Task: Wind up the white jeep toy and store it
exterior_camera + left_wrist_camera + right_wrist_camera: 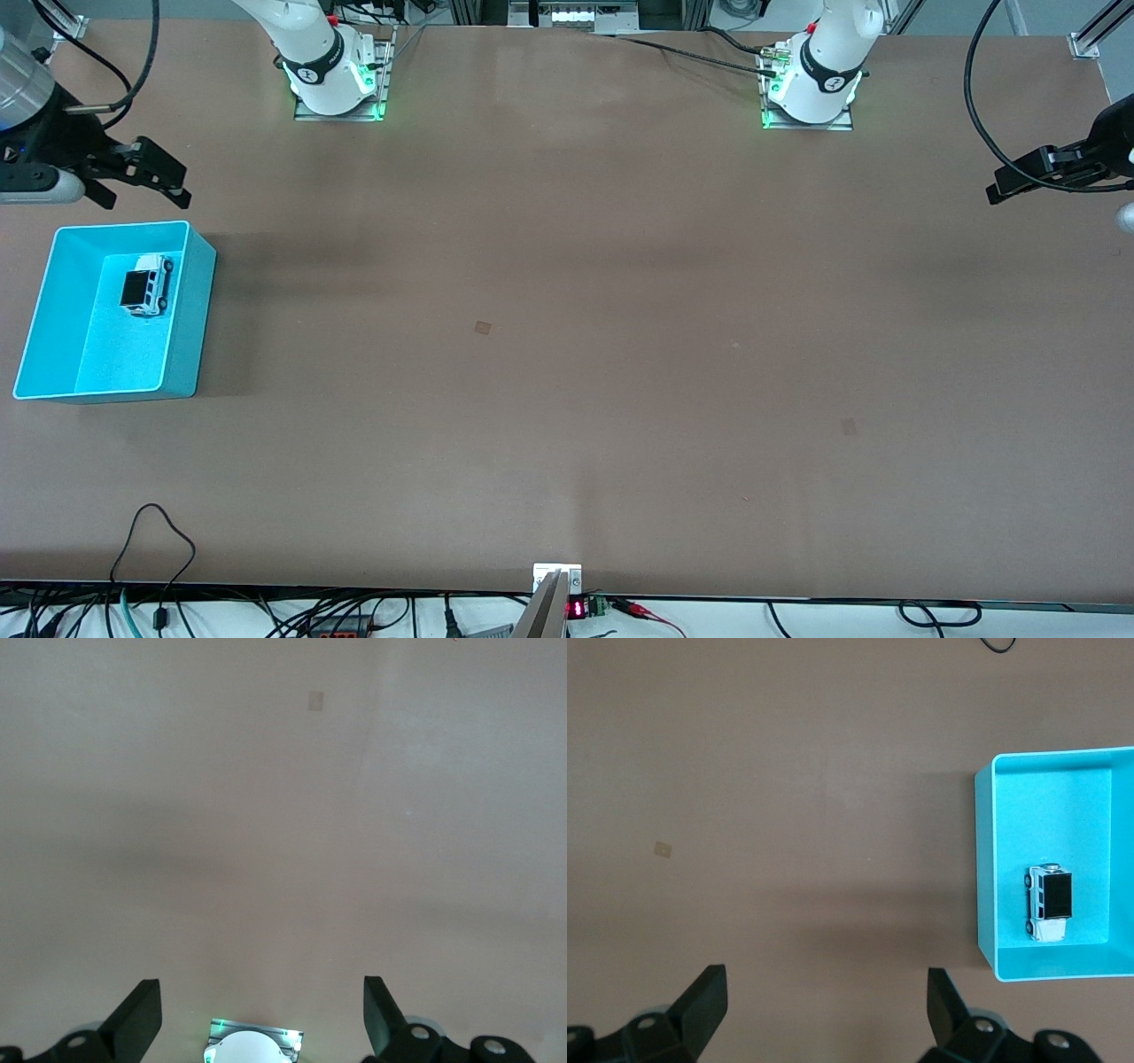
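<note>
The white jeep toy (pixel 148 283) (pixel 1049 903), with its black roof panel up, rests on its wheels on the floor of the turquoise bin (pixel 190 310) (pixel 983 859) at the right arm's end of the table. My right gripper (pixel 146 173) (pixel 830 992) hangs open and empty in the air over bare table beside the bin, on its robot-base side. My left gripper (pixel 1019 182) (pixel 263 997) hangs open and empty over the left arm's end of the table, with only bare tabletop under it.
The brown tabletop (pixel 567 354) stretches between the arms' bases (pixel 337 75) (pixel 811 89). Cables (pixel 159 549) and a small mount (pixel 556 580) line the table edge nearest the front camera. The left arm's base (pixel 255 1043) shows between the left gripper's fingers.
</note>
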{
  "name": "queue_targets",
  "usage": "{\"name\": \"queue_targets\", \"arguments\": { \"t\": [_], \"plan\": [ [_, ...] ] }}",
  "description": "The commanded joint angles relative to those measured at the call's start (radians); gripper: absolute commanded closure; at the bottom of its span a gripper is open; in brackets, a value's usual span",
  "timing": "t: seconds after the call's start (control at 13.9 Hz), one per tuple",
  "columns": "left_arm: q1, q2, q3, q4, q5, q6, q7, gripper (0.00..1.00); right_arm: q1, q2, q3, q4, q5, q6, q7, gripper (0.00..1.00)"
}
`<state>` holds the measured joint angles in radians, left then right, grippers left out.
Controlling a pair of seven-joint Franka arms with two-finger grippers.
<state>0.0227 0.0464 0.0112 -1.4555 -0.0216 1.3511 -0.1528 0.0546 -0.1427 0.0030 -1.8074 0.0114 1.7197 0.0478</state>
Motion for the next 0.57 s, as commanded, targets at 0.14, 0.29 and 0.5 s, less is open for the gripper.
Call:
{"name": "queue_targets", "arguments": {
  "t": [0.14, 0.29, 0.5],
  "plan": [
    [0.008, 0.009, 0.000, 0.014, -0.021, -0.024, -0.007, 0.00, -0.024, -0.018, 0.019, 0.008, -0.014, -0.015, 0.020, 0.00],
    [0.005, 0.012, 0.000, 0.012, -0.021, -0.049, -0.005, 0.00, -0.025, 0.000, 0.014, 0.040, -0.014, -0.029, 0.015, 0.00],
    [0.008, 0.015, 0.000, 0.015, -0.023, -0.049, -0.005, 0.00, -0.027, 0.028, 0.012, 0.082, -0.011, -0.040, 0.018, 0.00]
  ]
}}
